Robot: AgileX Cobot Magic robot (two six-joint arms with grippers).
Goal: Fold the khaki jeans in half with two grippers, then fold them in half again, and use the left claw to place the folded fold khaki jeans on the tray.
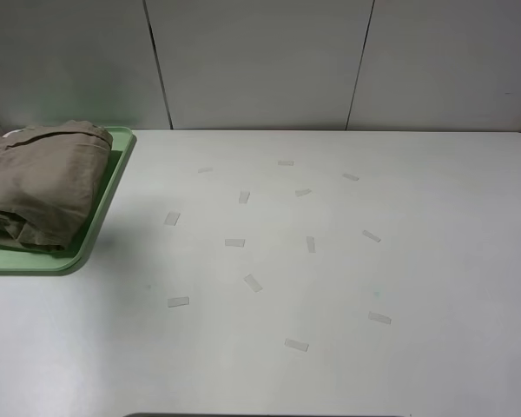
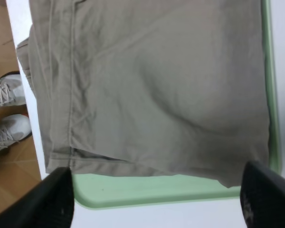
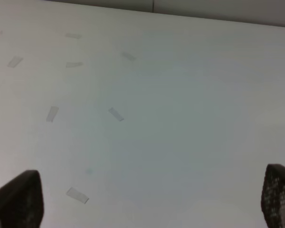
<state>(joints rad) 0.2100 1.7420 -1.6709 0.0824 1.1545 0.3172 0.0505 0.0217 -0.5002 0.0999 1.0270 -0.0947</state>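
The folded khaki jeans (image 1: 36, 184) lie on the pale green tray (image 1: 108, 195) at the table's far left. The left wrist view looks down on the same jeans (image 2: 152, 90) filling the tray (image 2: 147, 190), with only its rim showing. My left gripper (image 2: 156, 202) hangs above them, open, its two black fingertips (image 2: 54, 199) wide apart and holding nothing. My right gripper (image 3: 147, 202) is open too, over bare table, with one mesh fingertip (image 3: 280, 194) at each side. Neither arm appears in the exterior high view.
Several small pieces of clear tape (image 1: 253, 282) are stuck on the white table (image 1: 347, 287). A pale panelled wall (image 1: 260, 61) stands behind it. Past the table's edge, the left wrist view shows wooden floor and a person's sneakers (image 2: 4, 111).
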